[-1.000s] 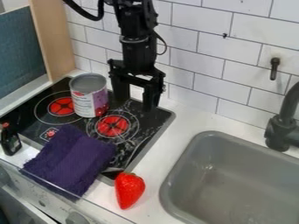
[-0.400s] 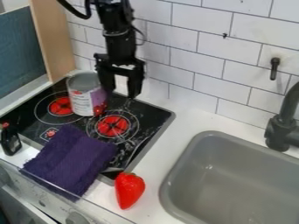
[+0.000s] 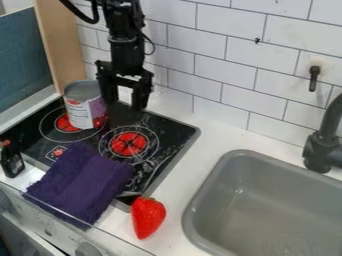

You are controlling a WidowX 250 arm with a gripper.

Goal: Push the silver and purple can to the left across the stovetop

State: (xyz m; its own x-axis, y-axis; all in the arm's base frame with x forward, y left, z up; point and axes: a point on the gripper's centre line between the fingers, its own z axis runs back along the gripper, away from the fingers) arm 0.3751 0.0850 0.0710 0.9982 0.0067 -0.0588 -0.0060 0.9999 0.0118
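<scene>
The black gripper (image 3: 124,106) hangs over the rear of the black stove (image 3: 167,131), its two fingers apart with nothing between them. Right beside its left finger stands an upright metal can (image 3: 85,107) with a white and purple label, on the rear left burner; whether finger and can touch is hard to tell. A folded purple cloth (image 3: 80,182) lies over the stove's front edge. On the counter by the stove's front right corner is a red strawberry (image 3: 147,217). A small dark bottle (image 3: 11,159) with a red cap stands at the far left.
A grey sink (image 3: 267,200) is set into the counter at the right, with a dark faucet (image 3: 324,145) behind it. White wall tiles (image 3: 220,70) rise behind the stove. A wooden panel (image 3: 61,42) stands at the back left, and a clear edge runs along the counter's front.
The gripper has moved left along the back of the stove. The can has shifted left too, onto the rear left burner. Cloth, strawberry and bottle have stayed put.
</scene>
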